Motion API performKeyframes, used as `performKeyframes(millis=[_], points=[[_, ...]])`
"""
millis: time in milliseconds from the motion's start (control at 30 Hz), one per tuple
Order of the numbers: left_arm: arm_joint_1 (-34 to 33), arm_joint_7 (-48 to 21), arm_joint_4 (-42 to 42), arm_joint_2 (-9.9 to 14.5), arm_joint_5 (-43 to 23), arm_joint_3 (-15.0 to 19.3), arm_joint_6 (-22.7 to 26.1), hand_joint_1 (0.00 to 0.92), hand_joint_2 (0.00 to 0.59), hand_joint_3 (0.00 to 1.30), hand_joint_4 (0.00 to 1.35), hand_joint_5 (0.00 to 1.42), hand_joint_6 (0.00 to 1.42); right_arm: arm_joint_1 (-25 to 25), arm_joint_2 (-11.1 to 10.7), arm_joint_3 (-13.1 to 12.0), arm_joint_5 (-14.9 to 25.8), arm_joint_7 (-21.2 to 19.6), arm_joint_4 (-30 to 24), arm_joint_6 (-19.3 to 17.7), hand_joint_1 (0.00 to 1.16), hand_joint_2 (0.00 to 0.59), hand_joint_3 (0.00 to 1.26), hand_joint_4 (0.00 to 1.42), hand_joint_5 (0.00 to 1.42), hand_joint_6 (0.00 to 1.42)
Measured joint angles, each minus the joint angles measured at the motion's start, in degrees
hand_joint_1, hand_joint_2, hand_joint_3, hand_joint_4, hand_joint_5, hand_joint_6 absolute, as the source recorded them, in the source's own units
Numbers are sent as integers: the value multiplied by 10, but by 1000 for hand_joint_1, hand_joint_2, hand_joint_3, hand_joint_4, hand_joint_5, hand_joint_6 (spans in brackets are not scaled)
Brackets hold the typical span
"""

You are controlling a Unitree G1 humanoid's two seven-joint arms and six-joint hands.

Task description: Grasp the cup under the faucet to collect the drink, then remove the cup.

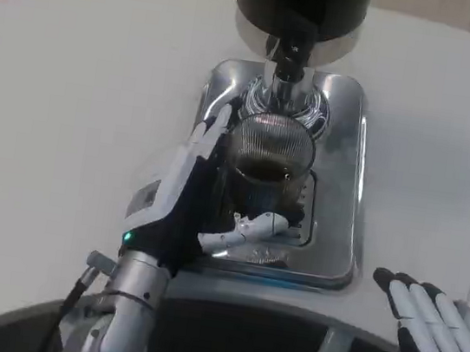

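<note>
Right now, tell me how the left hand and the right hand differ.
The left hand is up on the metal tray, open around the glass cup under the faucet; the right hand lies off the tray at the table's near edge. The left hand has not closed on the cup; the right hand holds nothing, its fingers out straight. Both have white-and-black fingers.

We see our left hand (186, 200) reaching forward from the silver forearm at the lower left, its white back turned outward to the left, its fingers (213, 133) extended straight ahead and its thumb (250, 227) crossing to the right so that the hand is open around the cup (269, 150). Our right hand (430, 330) rests low at the bottom right corner, palm down, its fingers held side by side, pointing up and to the left, holding nothing.
</note>
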Motion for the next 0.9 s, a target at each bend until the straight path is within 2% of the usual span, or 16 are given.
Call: performKeyframes(millis=[367,600,667,733,900], points=[[-31,10,41,-2,-1,-9,-13,430,42,0,0,48,135,15,11,-4,2,10,-17,1,893,291,0,0,0,0],[-46,11,57,-2,-1,-16,-18,443,46,0,0,155,245,27,20,-3,2,20,-22,4,888,297,0,0,0,0],[-54,11,64,-2,0,-20,-18,459,50,0,3,276,435,27,24,-2,3,24,-27,5,887,298,0,0,0,0],[-61,15,70,-4,2,-25,-14,485,56,52,90,414,668,27,30,0,4,29,-36,7,885,298,0,0,0,0],[-82,27,87,-13,5,-31,5,544,69,386,467,737,1068,27,38,6,6,41,-45,13,885,296,0,0,0,0]])
